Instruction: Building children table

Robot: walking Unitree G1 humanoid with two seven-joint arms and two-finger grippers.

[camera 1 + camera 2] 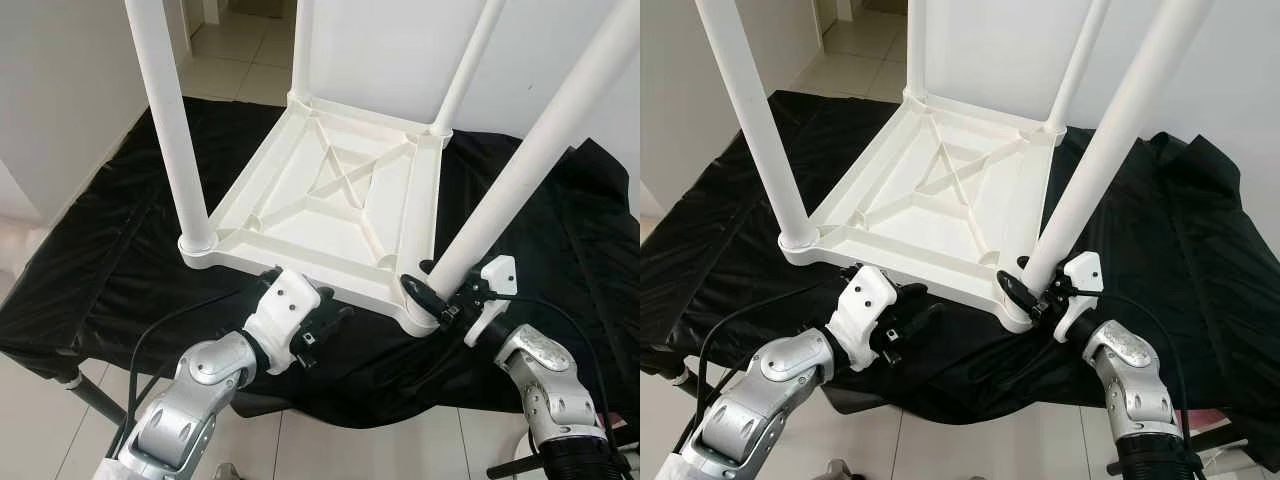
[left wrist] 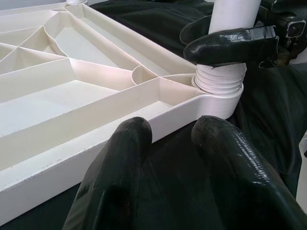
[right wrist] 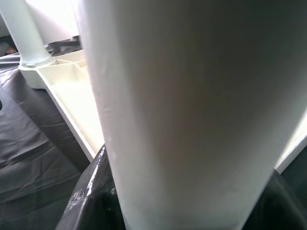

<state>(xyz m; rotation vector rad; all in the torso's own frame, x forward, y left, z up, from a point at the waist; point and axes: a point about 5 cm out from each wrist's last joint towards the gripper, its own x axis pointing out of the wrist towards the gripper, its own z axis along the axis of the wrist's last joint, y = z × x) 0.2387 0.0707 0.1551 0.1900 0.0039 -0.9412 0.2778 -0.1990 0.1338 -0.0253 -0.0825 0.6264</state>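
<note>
A white plastic children's table (image 1: 330, 200) lies upside down on a black cloth (image 1: 100, 270), with its legs pointing up. My right gripper (image 1: 438, 292) is shut on the near-right leg (image 1: 530, 160) just above its corner socket. In the left wrist view, threaded rings (image 2: 218, 79) at that leg's base show above the socket, with the right gripper's fingers (image 2: 225, 44) wrapped round the leg. My left gripper (image 1: 326, 330) hovers at the tabletop's near edge, open, with nothing between its fingers (image 2: 120, 163). The near-left leg (image 1: 170, 120) stands in its corner.
Two far legs (image 1: 302, 50) (image 1: 465, 65) rise at the back corners. The cloth-covered surface ends just before my arms, with tiled floor (image 1: 330, 445) below. A white wall (image 1: 60, 90) is at the left and a tiled passage (image 1: 240, 50) runs behind.
</note>
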